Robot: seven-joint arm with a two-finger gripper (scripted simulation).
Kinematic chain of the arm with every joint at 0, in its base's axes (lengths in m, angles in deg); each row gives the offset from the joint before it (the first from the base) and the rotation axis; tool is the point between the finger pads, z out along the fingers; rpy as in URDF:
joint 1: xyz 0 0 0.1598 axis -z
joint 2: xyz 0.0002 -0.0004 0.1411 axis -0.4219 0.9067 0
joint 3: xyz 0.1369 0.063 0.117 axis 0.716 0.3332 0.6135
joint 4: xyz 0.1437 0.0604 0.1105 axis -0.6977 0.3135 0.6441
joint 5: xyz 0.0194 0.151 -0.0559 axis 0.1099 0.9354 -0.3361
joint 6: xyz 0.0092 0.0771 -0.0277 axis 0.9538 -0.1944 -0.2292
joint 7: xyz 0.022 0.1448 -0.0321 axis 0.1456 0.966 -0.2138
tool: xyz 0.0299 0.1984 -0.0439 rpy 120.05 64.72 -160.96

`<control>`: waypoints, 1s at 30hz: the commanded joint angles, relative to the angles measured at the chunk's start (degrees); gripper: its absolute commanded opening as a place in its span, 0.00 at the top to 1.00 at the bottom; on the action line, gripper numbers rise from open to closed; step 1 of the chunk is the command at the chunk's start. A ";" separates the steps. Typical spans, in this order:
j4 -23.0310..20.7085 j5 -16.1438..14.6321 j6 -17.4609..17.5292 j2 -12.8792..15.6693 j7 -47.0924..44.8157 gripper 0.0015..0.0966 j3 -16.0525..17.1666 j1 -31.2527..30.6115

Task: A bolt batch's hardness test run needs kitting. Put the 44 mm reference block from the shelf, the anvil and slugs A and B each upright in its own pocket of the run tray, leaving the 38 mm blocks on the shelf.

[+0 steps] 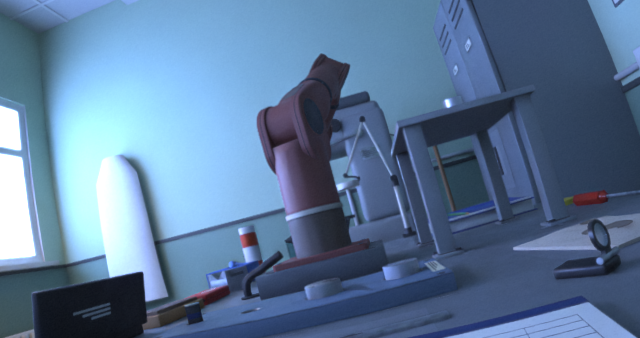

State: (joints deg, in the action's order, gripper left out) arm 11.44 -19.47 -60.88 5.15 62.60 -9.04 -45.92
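A pale reference block [452, 101] stands on top of the grey shelf [462, 115], right of the arm. The red-brown arm [305, 148] bends away behind its own body, so my gripper is hidden from the side camera. In front of the arm's base lies the blue run tray [320, 303]. Two pale round pieces stand upright in it, one near the middle [322, 288] and one toward its right end [400, 268]. A small dark slug with a blue band [193, 312] stands at the tray's left end.
A tall grey locker [530, 78] rises behind the shelf. A magnifier on a stand [595, 253] and a red-handled screwdriver [590, 198] lie right. A dark box [90, 305], a black lever [260, 273] and a red-banded canister [249, 243] sit left of the base.
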 commanded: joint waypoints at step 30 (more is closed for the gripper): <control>-0.02 -0.01 0.02 -0.01 0.00 0.60 0.00 0.00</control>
State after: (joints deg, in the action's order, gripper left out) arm 11.46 -19.49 -60.86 5.20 62.60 -9.07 -45.93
